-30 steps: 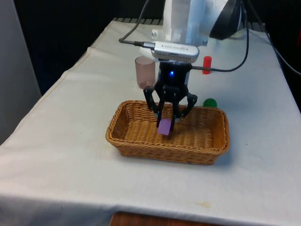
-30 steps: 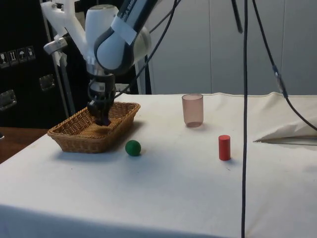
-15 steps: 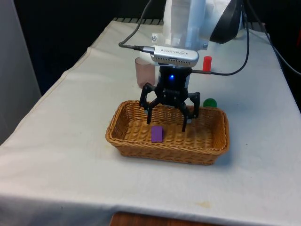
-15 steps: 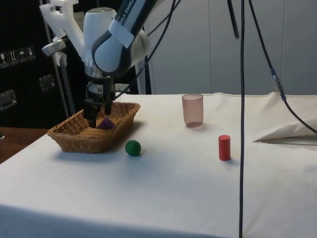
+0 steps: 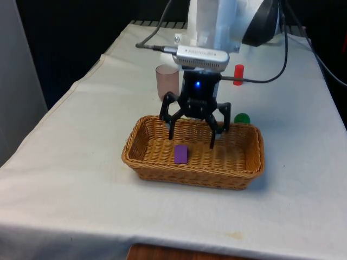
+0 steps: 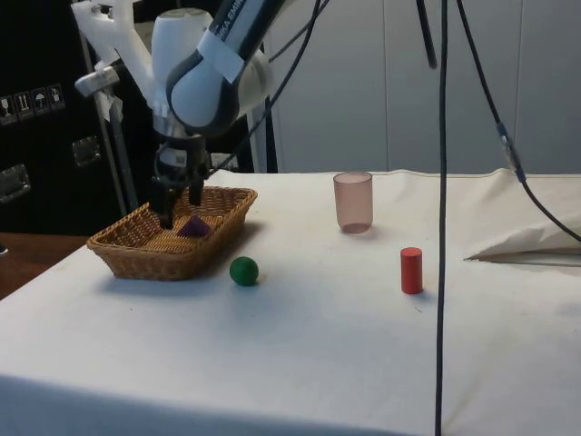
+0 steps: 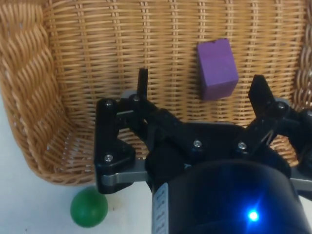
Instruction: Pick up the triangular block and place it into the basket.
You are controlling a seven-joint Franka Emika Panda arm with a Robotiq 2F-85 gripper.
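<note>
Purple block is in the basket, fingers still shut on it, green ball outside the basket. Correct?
Not quite: the fingers are open and off the purple block, as the front view shows. The block lies free in the basket; the green ball is outside it.

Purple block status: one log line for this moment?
purple block: lying in basket | end effector: open, above basket, apart from block | green ball: outside basket

I work in a robotics lab: my desk wears a white cloth, black curtains hang behind me, dark cabinets line one side, and loose cables dangle overhead.
</note>
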